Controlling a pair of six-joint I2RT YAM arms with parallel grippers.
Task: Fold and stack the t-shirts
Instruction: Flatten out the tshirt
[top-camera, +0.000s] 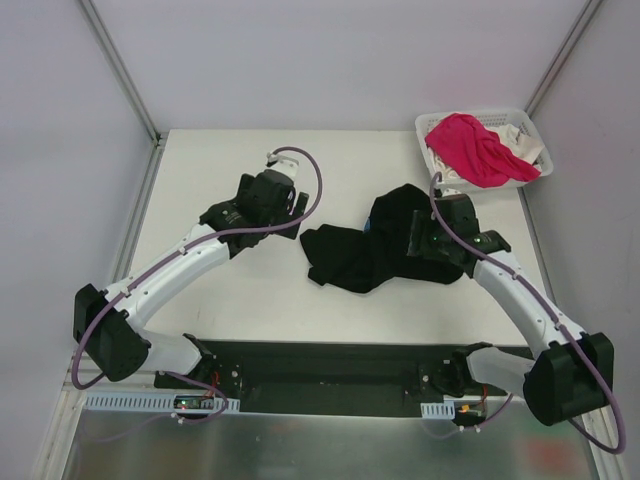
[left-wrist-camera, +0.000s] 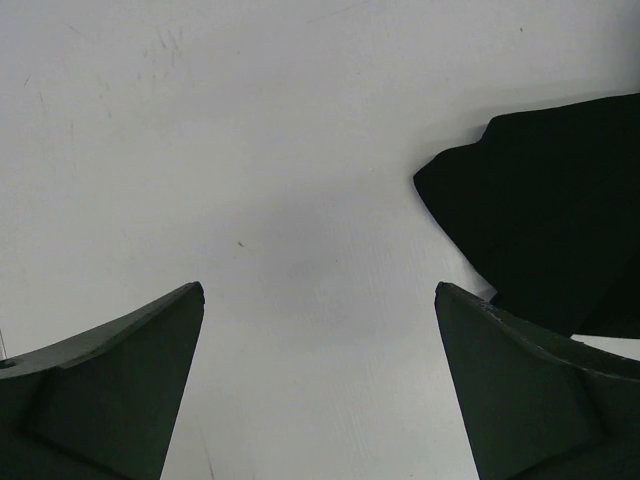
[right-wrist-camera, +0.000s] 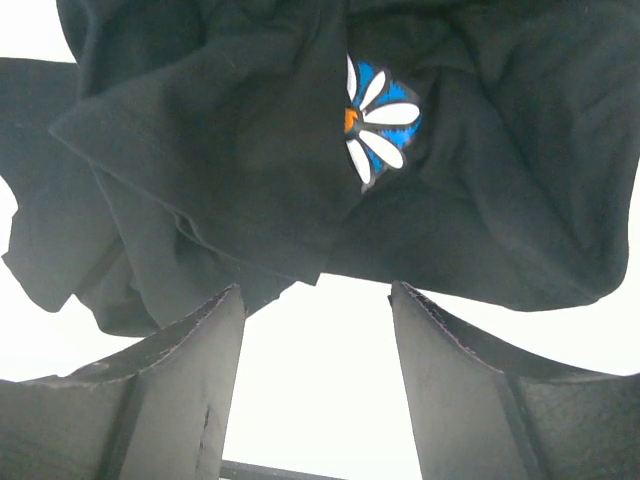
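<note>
From above: a white table (top-camera: 240, 290) with pale grey walls around it. The black t-shirt (top-camera: 355, 255) lies crumpled at centre, and the pink t-shirt (top-camera: 475, 150) and white t-shirt (top-camera: 515, 140) fill the basket (top-camera: 530, 130) at upper right. Left wrist: the left gripper (left-wrist-camera: 320, 290) gapes wide and empty over bare tabletop. Right wrist: the right gripper (right-wrist-camera: 318, 288) stands partly open, holding nothing, with the daisy print (right-wrist-camera: 380, 120) ahead.

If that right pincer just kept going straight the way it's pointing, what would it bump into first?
Most likely the crumpled black t-shirt: its near edge lies just ahead of the open right pincer, with only bare table between. Depth is hard to judge.
</note>
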